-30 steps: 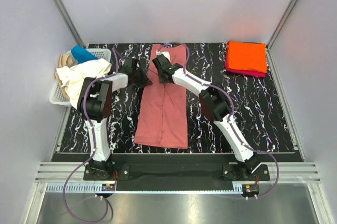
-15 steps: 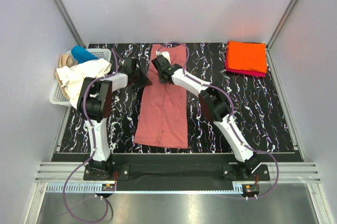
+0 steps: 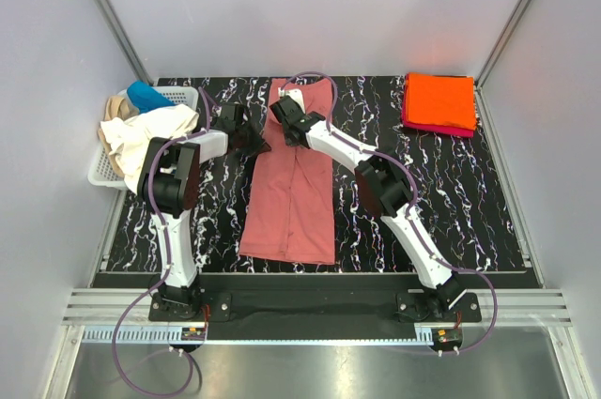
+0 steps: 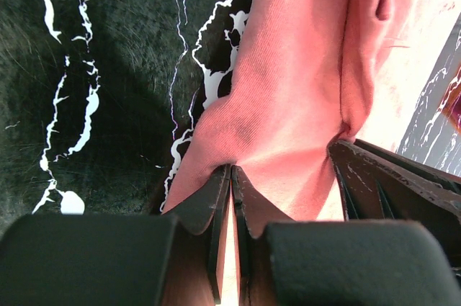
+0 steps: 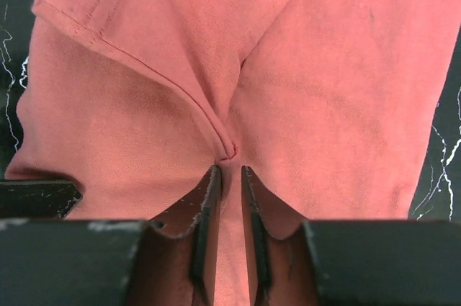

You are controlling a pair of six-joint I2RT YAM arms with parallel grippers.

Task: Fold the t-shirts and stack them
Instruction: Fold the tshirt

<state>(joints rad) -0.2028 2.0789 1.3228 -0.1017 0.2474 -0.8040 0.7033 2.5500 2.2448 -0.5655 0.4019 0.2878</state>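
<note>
Pinching the salmon-pink t-shirt (image 3: 291, 202), a long strip down the centre of the frame, at its upper end. Clamped on the left edge with the left gripper (image 4: 230, 169), jaws all but closed on cloth. Narrowed onto a puckered seam with the right gripper (image 5: 229, 168), cloth bunched at the tips. Best to lift both grips level and carry them toward the lower hem, avoiding a skewed crease. Open marble table (image 3: 451, 202) at right; orange tee (image 3: 439, 99) over magenta tee (image 3: 437, 130) upper right, basket (image 3: 97, 174) upper left, close to the left arm.
</note>
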